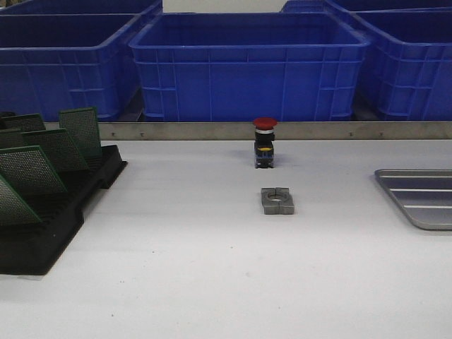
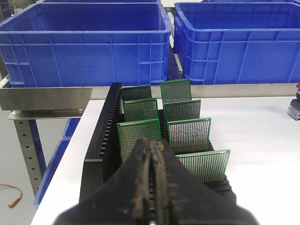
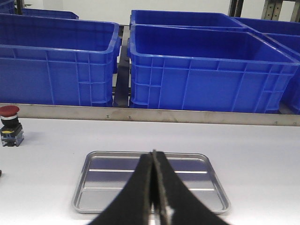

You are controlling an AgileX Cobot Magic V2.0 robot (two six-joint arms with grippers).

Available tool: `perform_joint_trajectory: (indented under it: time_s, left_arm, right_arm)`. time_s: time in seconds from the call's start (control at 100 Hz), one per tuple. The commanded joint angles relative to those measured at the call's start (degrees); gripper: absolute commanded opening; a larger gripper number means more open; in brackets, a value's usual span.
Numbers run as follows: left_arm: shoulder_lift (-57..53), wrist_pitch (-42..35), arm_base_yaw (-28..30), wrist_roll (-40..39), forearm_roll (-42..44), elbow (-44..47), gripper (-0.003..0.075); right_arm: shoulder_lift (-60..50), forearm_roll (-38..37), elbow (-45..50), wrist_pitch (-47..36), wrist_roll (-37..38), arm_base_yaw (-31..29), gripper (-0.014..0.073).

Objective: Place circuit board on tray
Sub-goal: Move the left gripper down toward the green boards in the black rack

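Note:
Several green perforated circuit boards stand tilted in a black slotted rack at the left of the table; they also show in the left wrist view. The silver ribbed tray lies at the right edge of the table, and it shows empty in the right wrist view. My left gripper is shut and empty, just in front of the rack. My right gripper is shut and empty, in front of the tray. Neither arm shows in the front view.
A red-capped push button stands mid-table and a small grey metal block lies in front of it. Big blue bins line the back behind a metal rail. The table's left edge drops off beside the rack.

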Motion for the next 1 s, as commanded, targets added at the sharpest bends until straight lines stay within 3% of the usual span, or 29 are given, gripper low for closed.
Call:
perform_joint_trajectory:
  time_s: [0.0, 0.52, 0.79, 0.99]
  left_arm:
    - [-1.87, -4.88, -0.37, -0.05, -0.07, 2.72, -0.0020]
    - [-1.87, -4.68, -0.37, -0.05, -1.38, 0.91, -0.0020]
    - [-0.38, 7.11, -0.37, -0.05, -4.08, -10.33, -0.0020]
    - [7.10, 14.71, 0.02, -0.05, -3.75, -20.40, -0.0020]
  right_arm:
    - [-1.50, -0.64, -0.63, -4.31, 0.01, -0.05, -0.0112]
    - [-1.50, -0.64, -0.63, -4.31, 0.01, -0.05, -0.0112]
    - [-1.50, -0.64, -0.63, -4.31, 0.01, -0.05, -0.0112]
    - [-1.50, -0.64, -0.63, -4.31, 0.01, -0.05, -0.0112]
